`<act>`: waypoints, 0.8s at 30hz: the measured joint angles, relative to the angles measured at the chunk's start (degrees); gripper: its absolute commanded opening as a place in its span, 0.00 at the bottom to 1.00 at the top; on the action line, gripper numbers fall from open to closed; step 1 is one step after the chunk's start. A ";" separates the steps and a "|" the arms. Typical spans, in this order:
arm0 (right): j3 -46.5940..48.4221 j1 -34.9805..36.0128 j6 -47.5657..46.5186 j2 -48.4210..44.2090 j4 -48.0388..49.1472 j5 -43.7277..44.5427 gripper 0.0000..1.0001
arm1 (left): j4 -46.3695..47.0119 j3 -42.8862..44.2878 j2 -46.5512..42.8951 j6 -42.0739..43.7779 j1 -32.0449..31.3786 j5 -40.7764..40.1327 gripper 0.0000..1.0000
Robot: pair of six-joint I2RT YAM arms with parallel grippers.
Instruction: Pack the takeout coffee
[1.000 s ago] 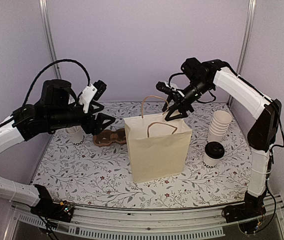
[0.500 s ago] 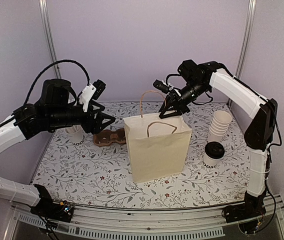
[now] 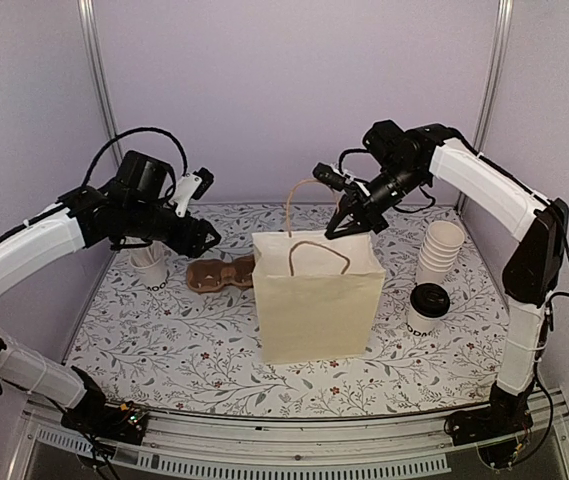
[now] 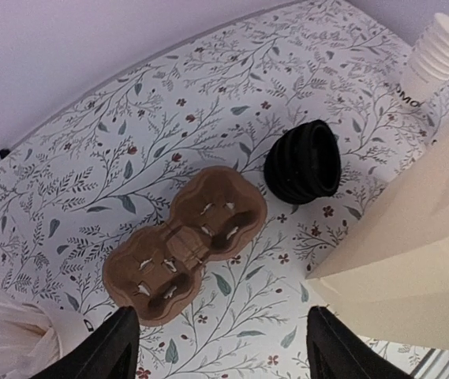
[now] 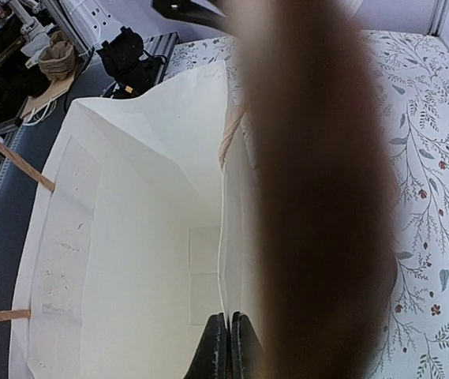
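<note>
The takeout coffee [image 3: 429, 305], a white cup with a black lid, stands on the table to the right of the cream paper bag [image 3: 319, 300]. My right gripper [image 3: 349, 222] is at the bag's back rim. In the right wrist view its jaws [image 5: 228, 347] are pinched shut on the top edge of the bag's wall [image 5: 226, 237], and the bag's inside shows bare. A blurred brown handle [image 5: 319, 197] fills the right of that view. My left gripper [image 3: 199, 235] hangs open above the brown cup carrier [image 4: 185, 245], its jaws [image 4: 224, 347] holding nothing.
A stack of lidless white cups [image 3: 439, 250] stands behind the coffee. A white cup of stir sticks [image 3: 149, 265] sits at the left beside the carrier [image 3: 219, 273]. A stack of black lids [image 4: 303, 162] lies behind the bag. Walls close the back and sides.
My right gripper has gone from open to shut on the bag's back rim. The left arm has swung back and turned, its gripper still open over the carrier.
</note>
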 measured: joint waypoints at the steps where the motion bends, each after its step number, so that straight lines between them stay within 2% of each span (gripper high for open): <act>1: -2.29 -0.02 0.02 -2.03 0.28 1.14 0.00 | -1.22 1.01 2.27 -0.68 1.36 0.00 0.73; 4: -4.90 -0.02 0.02 -4.85 1.09 2.95 0.00 | -4.44 3.41 8.37 -1.88 3.72 0.00 0.73; 9: -7.34 -0.50 0.04 -8.98 1.31 5.35 0.00 | -9.18 7.63 16.79 -2.97 6.19 2.54 0.63; 15: -8.22 -1.25 0.11 -9.81 2.10 6.62 0.00 | -11.21 14.14 24.87 -3.72 7.98 4.85 0.51; 18: -9.16 -1.49 0.33 -9.84 2.64 6.88 0.00 | -12.13 15.91 27.69 -3.15 8.00 3.56 0.38; 19: -9.38 -1.51 0.46 -9.84 2.75 6.91 0.00 | -12.33 16.24 28.59 -3.04 7.98 2.97 0.26; 20: -9.44 -1.53 0.55 -9.84 2.82 6.93 0.00 | -12.50 16.35 29.53 -2.67 8.00 2.32 0.05; 21: -9.49 -1.53 0.68 -9.84 2.99 6.95 0.00 | -12.92 16.35 30.56 -2.32 8.00 1.42 0.00; 24: -9.57 -1.53 0.90 -9.86 3.34 6.95 0.00 | -13.77 16.20 33.42 -1.77 8.04 -1.64 0.00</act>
